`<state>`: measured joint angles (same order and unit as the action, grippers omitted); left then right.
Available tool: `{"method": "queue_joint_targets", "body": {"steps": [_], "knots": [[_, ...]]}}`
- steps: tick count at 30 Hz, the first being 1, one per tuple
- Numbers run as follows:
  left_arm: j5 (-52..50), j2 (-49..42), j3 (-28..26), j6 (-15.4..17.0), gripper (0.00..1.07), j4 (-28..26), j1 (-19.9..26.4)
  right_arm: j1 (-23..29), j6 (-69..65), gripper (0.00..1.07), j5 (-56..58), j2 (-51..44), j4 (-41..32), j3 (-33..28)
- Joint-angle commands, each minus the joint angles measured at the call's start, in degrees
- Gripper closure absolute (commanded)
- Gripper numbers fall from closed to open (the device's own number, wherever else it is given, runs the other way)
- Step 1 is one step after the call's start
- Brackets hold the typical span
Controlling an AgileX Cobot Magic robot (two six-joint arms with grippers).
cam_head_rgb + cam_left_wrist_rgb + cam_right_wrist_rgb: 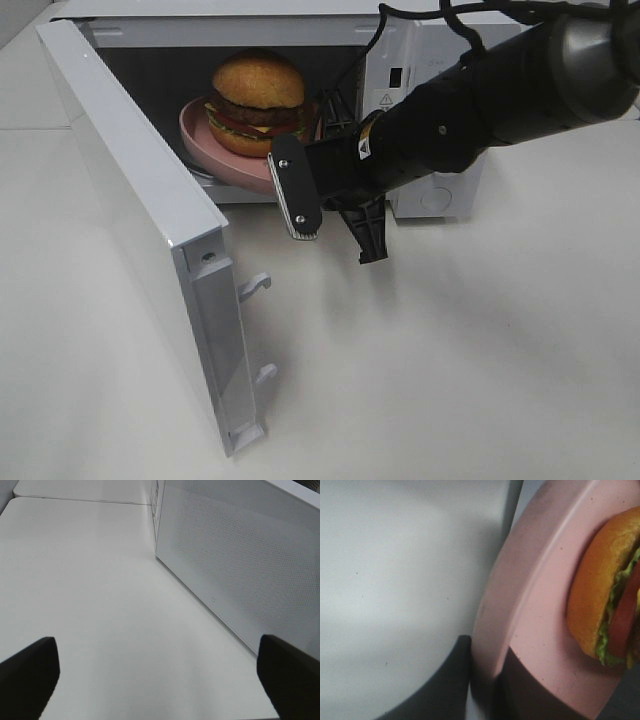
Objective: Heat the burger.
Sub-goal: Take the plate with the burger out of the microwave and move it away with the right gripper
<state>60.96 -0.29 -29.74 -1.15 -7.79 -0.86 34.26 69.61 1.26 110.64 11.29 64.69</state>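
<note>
White worktop (480,360), microwave (440,60) door (140,220) open. Right hand (482,680) clamped on plate (225,150) rim; left hand (160,672) apart. Rim slip could tip burger (257,95) off.

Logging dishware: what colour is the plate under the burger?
Pink plate, clearest in the right wrist view.

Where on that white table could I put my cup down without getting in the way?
The table is bare in front of the microwave, right of its open door, and again left of that door. It is crowded at the oven mouth: the pink plate with the burger fills it, and the right arm's fingers pinch the plate's rim.
</note>
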Motion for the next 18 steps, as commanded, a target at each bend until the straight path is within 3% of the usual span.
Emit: {"method": "queue_joint_targets", "body": {"steps": [1, 6, 18], "knots": [[0.06, -0.69, 0.17, 0.29, 0.07, 0.06, 0.29, -1.15, -1.20, 1.07, -4.93, -3.04, 0.17, -1.72], [0.06, -0.69, 0.17, 0.29, 0.07, 0.06, 0.29, -1.15, -1.20, 1.07, -7.79, -5.04, 3.84, -5.39], [0.06, -0.69, 0.17, 0.29, 0.07, 0.06, 0.29, -1.09, -1.38, 1.07, -11.80, -8.19, 4.13, -13.29]]}}
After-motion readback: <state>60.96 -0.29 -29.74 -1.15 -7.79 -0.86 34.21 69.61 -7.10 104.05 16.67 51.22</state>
